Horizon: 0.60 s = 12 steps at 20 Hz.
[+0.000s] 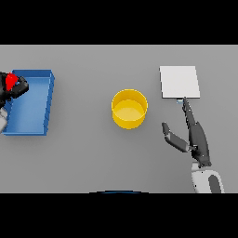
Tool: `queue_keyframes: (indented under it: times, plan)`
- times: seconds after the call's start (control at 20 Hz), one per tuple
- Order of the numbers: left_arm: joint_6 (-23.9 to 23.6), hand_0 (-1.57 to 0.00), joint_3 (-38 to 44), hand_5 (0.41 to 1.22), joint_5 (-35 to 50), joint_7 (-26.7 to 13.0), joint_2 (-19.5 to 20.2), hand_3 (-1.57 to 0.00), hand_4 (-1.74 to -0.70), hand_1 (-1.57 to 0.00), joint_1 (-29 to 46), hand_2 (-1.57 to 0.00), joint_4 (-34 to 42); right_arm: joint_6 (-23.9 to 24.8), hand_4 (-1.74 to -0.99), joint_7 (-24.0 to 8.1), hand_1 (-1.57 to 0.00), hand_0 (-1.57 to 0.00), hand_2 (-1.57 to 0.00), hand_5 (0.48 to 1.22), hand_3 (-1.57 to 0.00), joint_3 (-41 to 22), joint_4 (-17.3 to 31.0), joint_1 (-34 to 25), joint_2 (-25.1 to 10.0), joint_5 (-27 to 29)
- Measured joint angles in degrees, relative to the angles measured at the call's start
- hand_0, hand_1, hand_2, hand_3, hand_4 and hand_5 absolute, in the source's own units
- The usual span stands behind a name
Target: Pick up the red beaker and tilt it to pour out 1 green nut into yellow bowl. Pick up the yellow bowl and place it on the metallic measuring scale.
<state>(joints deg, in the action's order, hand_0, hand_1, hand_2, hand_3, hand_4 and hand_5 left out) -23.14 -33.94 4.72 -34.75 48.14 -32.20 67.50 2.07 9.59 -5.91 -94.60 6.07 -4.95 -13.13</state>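
The yellow bowl [129,109] stands upright in the middle of the table; I see no nut in it. The metallic scale [180,82] is a flat pale square at the back right. The red beaker [10,82] is at the far left edge, held in my left hand [16,88], whose dark fingers curl round it over the blue tray's left rim. My right hand [194,135] is open, fingers straight and pointing toward the scale's near edge, thumb spread to the left. It is to the right of the bowl and apart from it.
A blue tray [32,102] lies at the left of the table under the left hand.
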Motion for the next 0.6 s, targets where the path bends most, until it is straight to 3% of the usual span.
queue_keyframes:
  times: [0.1,0.2,0.25,0.4,0.6]
  plan:
    - [5.7,-0.75,-0.4,0.740,3.5,-0.2,1.6,-0.58,-0.97,-0.60,-0.1,-0.61,1.0,0.2,-1.181,0.2,0.00,0.00,0.00,0.665,0.00,-0.5,-0.7,0.4,0.1,-0.6]
    - [8.5,-0.48,-1.1,0.710,5.0,0.2,3.3,-0.37,-0.88,-0.39,0.7,-0.39,3.2,0.3,-1.184,1.0,0.00,0.00,0.00,0.667,0.00,-0.6,-1.6,1.7,-0.3,-1.0]
    - [9.5,-0.38,-1.0,0.698,5.3,0.0,3.7,-0.30,-0.85,-0.31,0.1,-0.31,3.1,0.7,-1.187,-0.7,0.00,0.00,0.00,0.667,0.00,-1.0,-1.7,1.2,0.0,-1.7]
    - [10.1,-0.19,-0.9,0.679,6.7,-0.1,3.6,-0.15,-0.80,-0.16,0.1,-0.16,3.8,0.4,-1.188,-1.3,0.00,0.00,0.00,0.668,0.00,-0.8,-1.5,0.7,0.2,-1.2]
    - [8.5,-0.08,0.0,0.674,7.0,1.9,3.0,-0.06,-0.78,-0.06,-0.2,-0.06,3.5,1.2,-1.195,-2.7,0.00,0.00,0.00,0.660,0.00,-1.7,-1.6,0.7,0.5,-3.1]
